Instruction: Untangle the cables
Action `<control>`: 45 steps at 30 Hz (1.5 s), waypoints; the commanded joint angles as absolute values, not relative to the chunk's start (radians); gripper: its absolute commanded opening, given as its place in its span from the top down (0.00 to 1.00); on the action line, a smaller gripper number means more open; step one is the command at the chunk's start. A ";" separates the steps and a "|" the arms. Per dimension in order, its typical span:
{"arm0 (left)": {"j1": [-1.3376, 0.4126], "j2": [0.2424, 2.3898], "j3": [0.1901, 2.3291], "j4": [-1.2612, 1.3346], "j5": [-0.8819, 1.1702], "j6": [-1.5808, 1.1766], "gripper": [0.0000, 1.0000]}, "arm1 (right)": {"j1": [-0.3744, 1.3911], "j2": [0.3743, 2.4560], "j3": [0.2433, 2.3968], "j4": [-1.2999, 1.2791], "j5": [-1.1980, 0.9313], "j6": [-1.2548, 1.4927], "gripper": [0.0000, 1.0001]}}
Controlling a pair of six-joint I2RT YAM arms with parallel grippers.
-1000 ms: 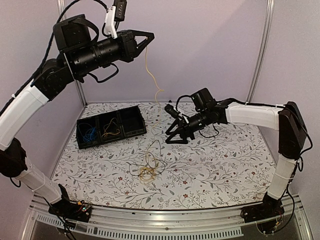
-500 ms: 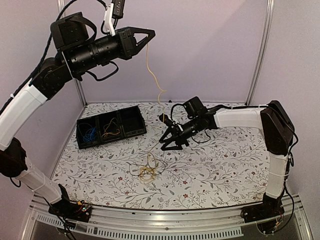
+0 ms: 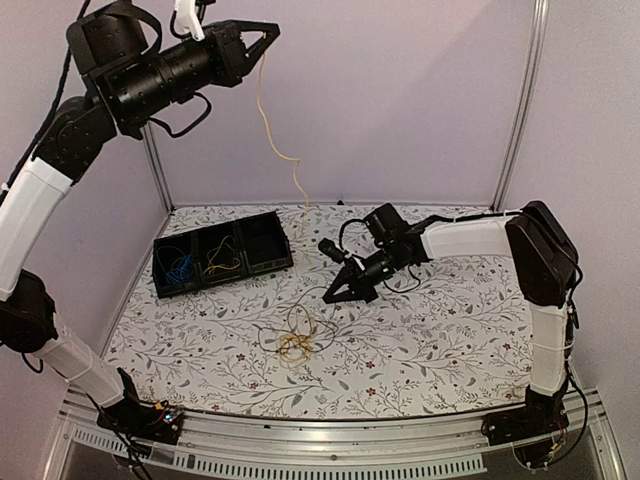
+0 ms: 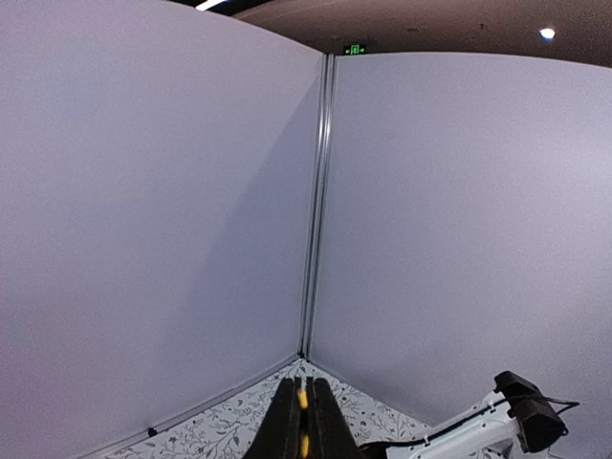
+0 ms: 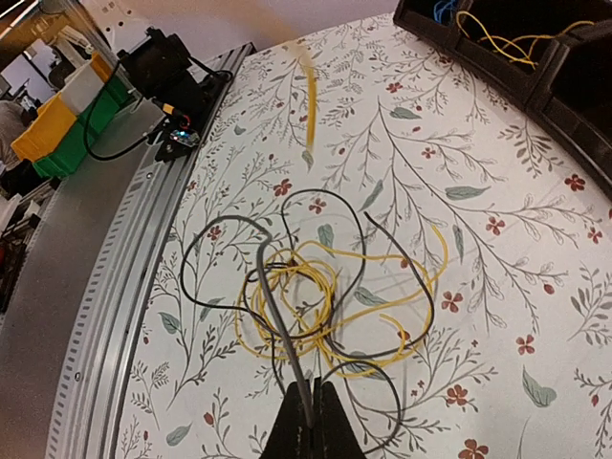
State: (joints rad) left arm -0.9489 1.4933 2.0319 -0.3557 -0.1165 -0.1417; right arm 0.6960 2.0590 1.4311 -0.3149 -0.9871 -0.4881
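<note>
Up high, L hand point(image 3: 268, 33) grips yellow cable point(image 3: 283, 158); R hand point(image 3: 333, 294) low.

Two grippers point(image 3: 262, 38) point(image 3: 332, 295), one tray point(image 3: 225, 281)

Nothing can be read; a small green lit sign point(image 4: 355, 48) is too blurred to make out.

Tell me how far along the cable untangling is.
Done: a blue cable and a yellow coil sit in the tray. In hand: left gripper dangles a long yellow cable clear; right gripper is shut on a grey cable. Left: the yellow-and-dark tangle on the table.
</note>
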 commanded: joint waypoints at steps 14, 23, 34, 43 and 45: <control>-0.916 1.379 1.859 -0.278 -0.421 0.058 1.00 | 0.571 2.078 1.454 -0.505 -0.785 -0.422 0.63; -0.764 1.278 1.595 -0.236 -0.333 -0.076 1.00 | 0.555 1.774 1.291 -0.528 -0.710 -0.475 0.36; -0.553 1.256 1.444 -0.166 -0.171 -0.201 1.00 | 0.553 1.650 1.154 -0.413 -0.488 -0.545 0.27; -0.435 1.346 1.474 -0.152 -0.144 -0.172 1.00 | 0.552 1.675 1.146 -0.413 -0.472 -0.567 0.26; -0.408 1.359 1.461 -0.147 -0.136 -0.172 1.00 | 0.552 1.674 1.144 -0.413 -0.466 -0.572 0.26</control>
State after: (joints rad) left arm -0.4622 1.3319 1.4567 -0.1768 -0.1661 -0.1734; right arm 0.5556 1.6630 1.1561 -0.4328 -0.4953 -0.5488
